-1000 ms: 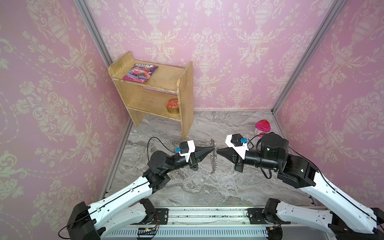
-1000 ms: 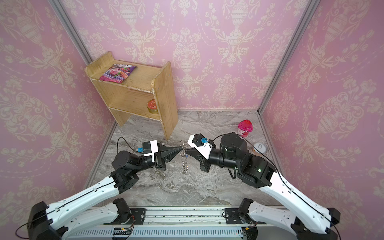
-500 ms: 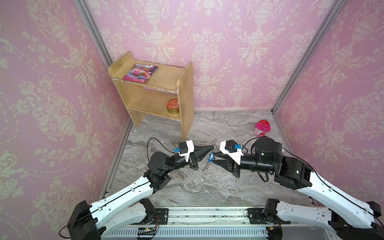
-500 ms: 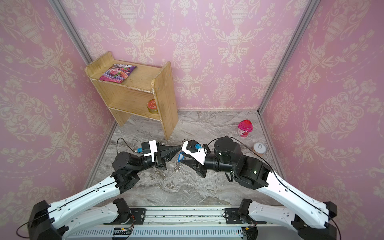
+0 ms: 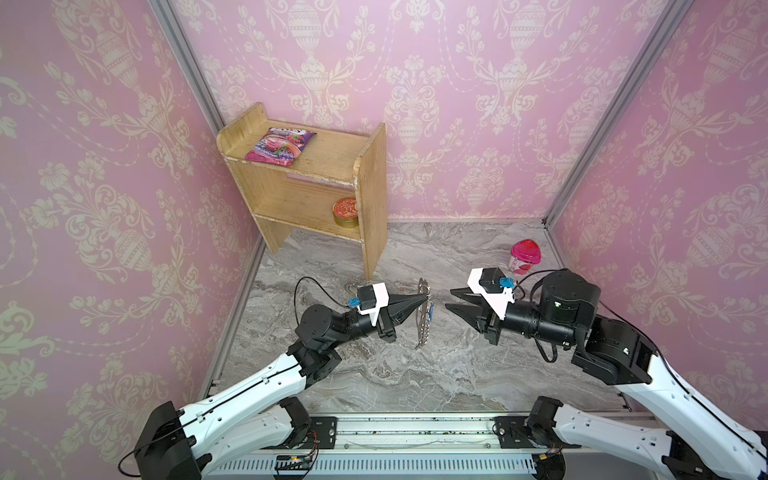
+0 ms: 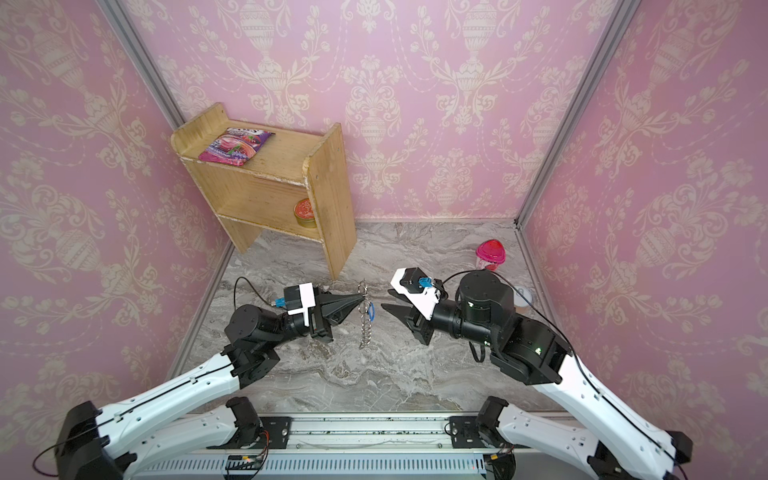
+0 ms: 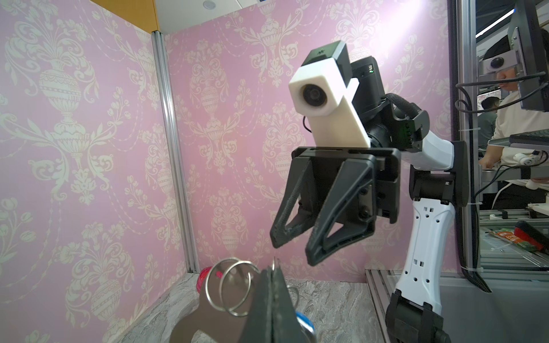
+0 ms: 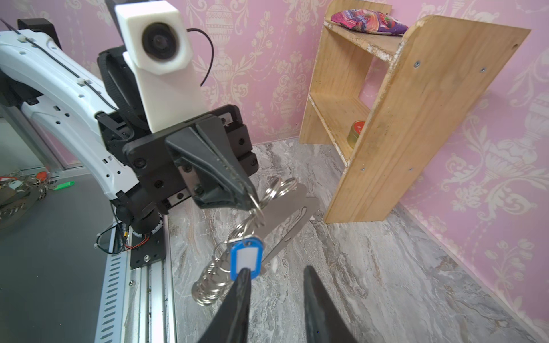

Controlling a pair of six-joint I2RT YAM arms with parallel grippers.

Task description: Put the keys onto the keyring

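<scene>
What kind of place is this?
Probably a staged test cell inside a lab: wallpapered panels held by metal posts, a mounting rail along the front, and a person visible beyond the panels.

It was a robotics lab's mock-room test cell: pink damask wallpaper panels (image 5: 457, 104) between aluminium posts (image 5: 611, 112) around a marble-print tabletop (image 5: 415, 374), with a worker (image 7: 514, 121) and monitor (image 7: 534, 53) beyond.
</scene>
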